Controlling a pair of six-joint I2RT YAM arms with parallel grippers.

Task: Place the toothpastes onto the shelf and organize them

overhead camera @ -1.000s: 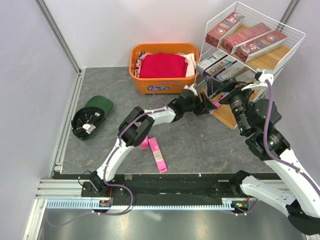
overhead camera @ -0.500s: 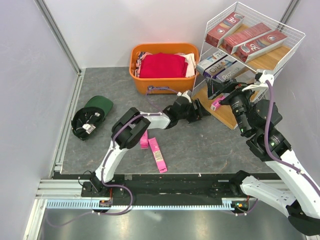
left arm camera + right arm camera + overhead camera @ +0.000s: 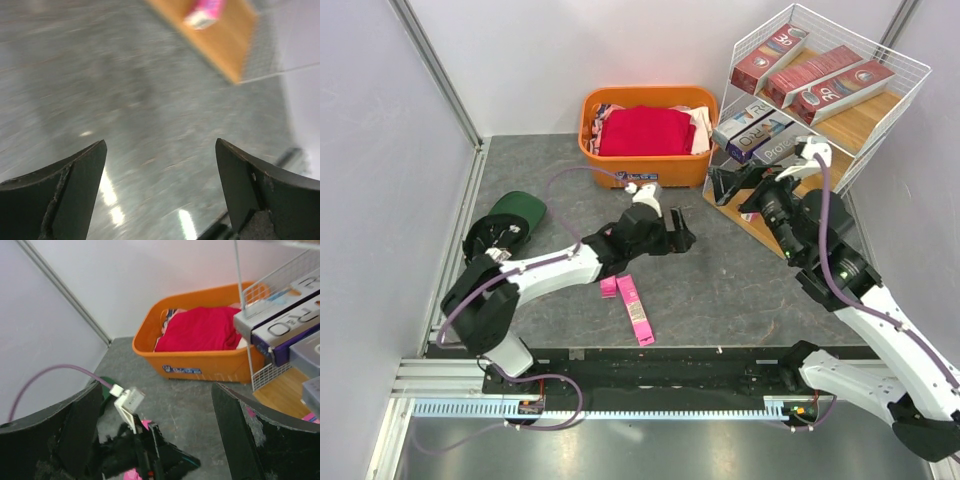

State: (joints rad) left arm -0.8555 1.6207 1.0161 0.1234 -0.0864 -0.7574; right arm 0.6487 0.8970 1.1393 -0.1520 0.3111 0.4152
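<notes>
Left wrist view: the left hand [image 3: 160,146] stands wide open with nothing between its fingers, above a blurred grey surface [image 3: 125,90]. At the upper edge a pink toothpaste [image 3: 204,12], smeared and cut off, lies on the lowest board [image 3: 235,45] of the shelf [image 3: 910,70]. In the top external view that arm reaches low toward centre frame. The right hand [image 3: 722,185], also open and empty, covers much of that board. Two more pink toothpastes [image 3: 636,308] lie at lower centre.

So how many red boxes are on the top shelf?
3: left red box, middle red box, right red box, side by side on the top board of the shelf. None seems hidden.
</notes>
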